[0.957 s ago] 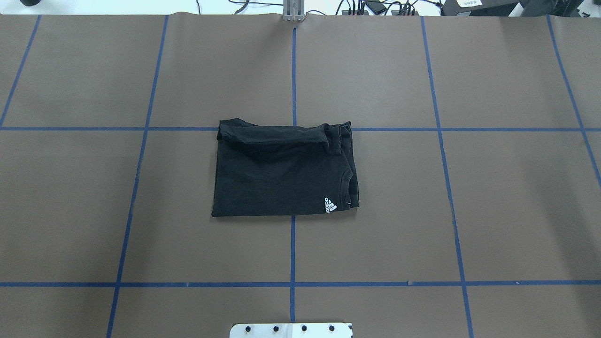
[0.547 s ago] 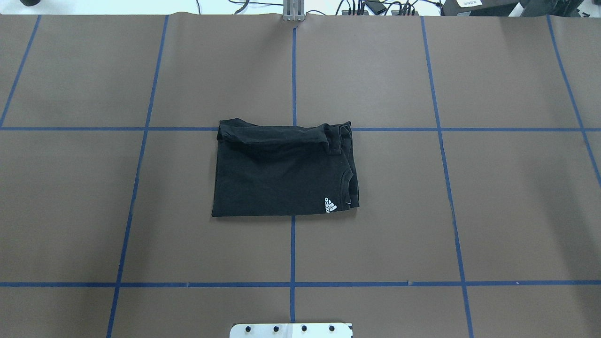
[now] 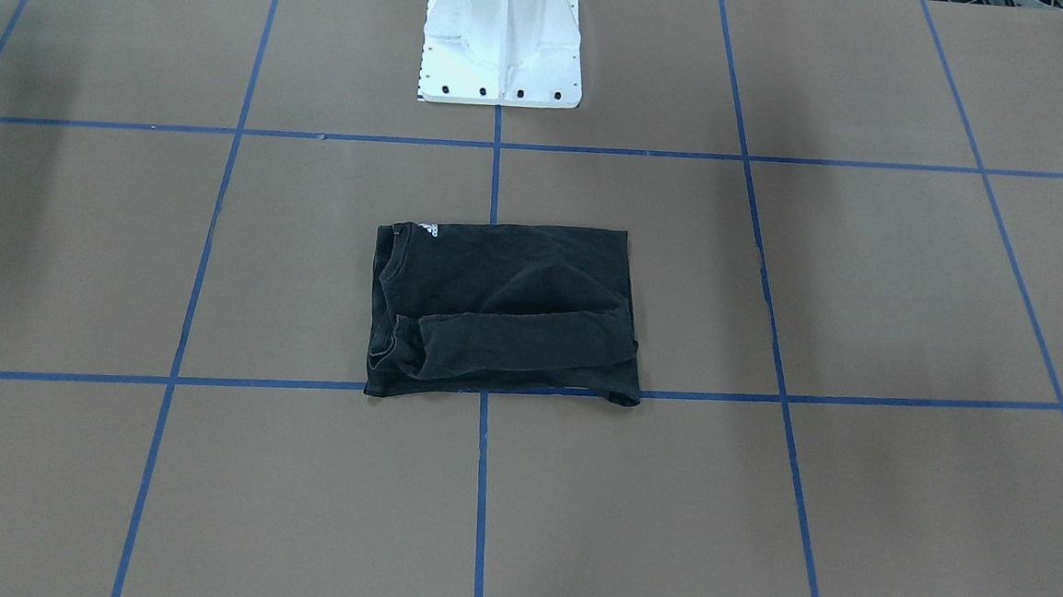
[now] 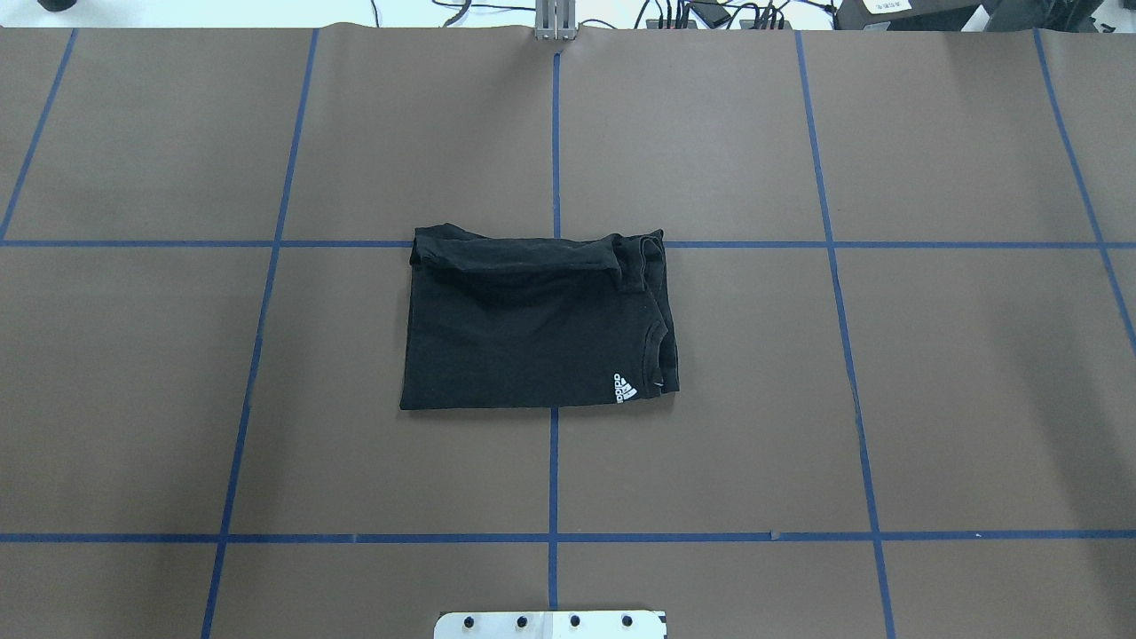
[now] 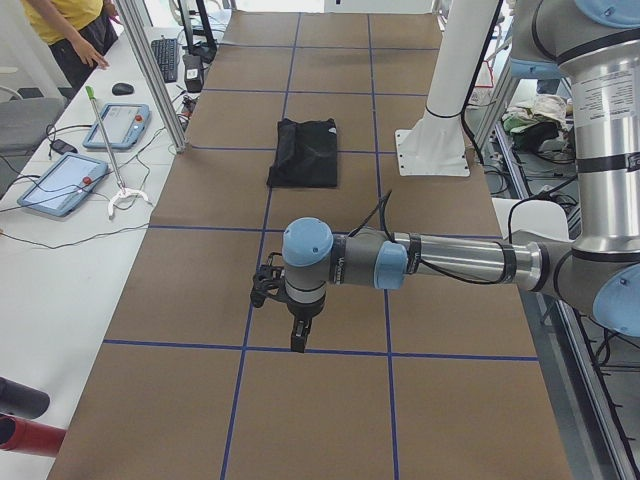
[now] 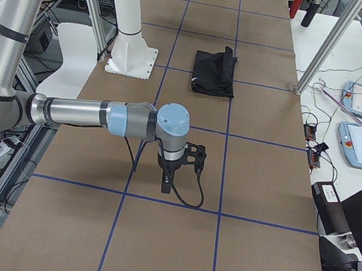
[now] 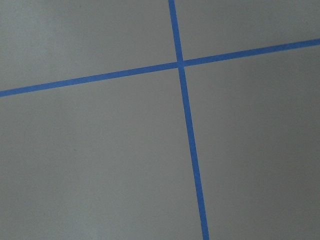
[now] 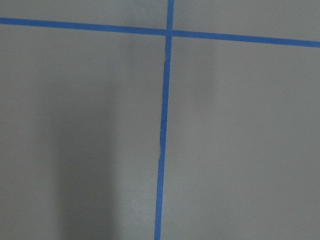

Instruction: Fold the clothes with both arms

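Note:
The clothes are one black T-shirt [image 4: 532,328], lying folded into a compact rectangle in the middle of the brown table, with a sleeve roll along its far edge. Its small white logo [image 4: 625,389] shows near the collar. The shirt also shows in the front view [image 3: 503,311] and in both side views [image 5: 305,152] [image 6: 215,73]. Neither arm reaches into the overhead or front view. My left gripper [image 5: 299,340] and my right gripper [image 6: 166,186] each point down at bare table far from the shirt. I cannot tell whether either is open or shut. Both wrist views show only table and blue tape.
The white bolted pedestal [image 3: 501,47] stands at the robot's side of the table. Blue tape lines [image 4: 554,470] grid the brown surface. Tablets [image 5: 60,180] and cables lie on a side bench, with a person [image 5: 70,30] standing beyond them.

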### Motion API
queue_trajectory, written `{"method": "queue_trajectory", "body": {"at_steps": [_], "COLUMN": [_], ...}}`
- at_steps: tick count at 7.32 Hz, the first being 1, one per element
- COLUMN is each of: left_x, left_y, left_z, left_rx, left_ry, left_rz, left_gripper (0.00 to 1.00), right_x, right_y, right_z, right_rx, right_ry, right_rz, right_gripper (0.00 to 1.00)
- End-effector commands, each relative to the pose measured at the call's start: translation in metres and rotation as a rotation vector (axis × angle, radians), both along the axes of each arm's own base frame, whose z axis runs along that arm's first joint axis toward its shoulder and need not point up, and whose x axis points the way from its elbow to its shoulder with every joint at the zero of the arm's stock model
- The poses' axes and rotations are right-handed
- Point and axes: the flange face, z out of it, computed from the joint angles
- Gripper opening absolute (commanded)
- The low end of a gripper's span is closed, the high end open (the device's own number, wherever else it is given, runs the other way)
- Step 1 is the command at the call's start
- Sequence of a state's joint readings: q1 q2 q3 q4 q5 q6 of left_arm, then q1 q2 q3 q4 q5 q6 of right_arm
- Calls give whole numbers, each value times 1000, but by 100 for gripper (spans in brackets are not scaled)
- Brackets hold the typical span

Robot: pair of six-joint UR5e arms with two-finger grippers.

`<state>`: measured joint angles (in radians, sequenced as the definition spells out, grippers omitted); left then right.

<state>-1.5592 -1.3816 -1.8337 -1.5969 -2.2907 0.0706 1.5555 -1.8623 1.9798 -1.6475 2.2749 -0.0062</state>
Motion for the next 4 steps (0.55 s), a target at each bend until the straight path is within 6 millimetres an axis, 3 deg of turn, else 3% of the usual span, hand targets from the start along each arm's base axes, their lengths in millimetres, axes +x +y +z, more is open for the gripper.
{"method": "queue_trajectory", "body": {"at_steps": [1,4], "left_x": [0,0], "left_y": [0,-1], "left_z": [0,-3], "left_rx": [0,10], "left_ry": [1,3], "left_rz": [1,2], "left_gripper": [100,100], "right_x": [0,-2], "right_y": [0,0], "right_z": [-1,-2], "right_rx": [1,3], "right_ry": [0,-21], "right_rz": [0,-2], "right_gripper": [100,100]}}
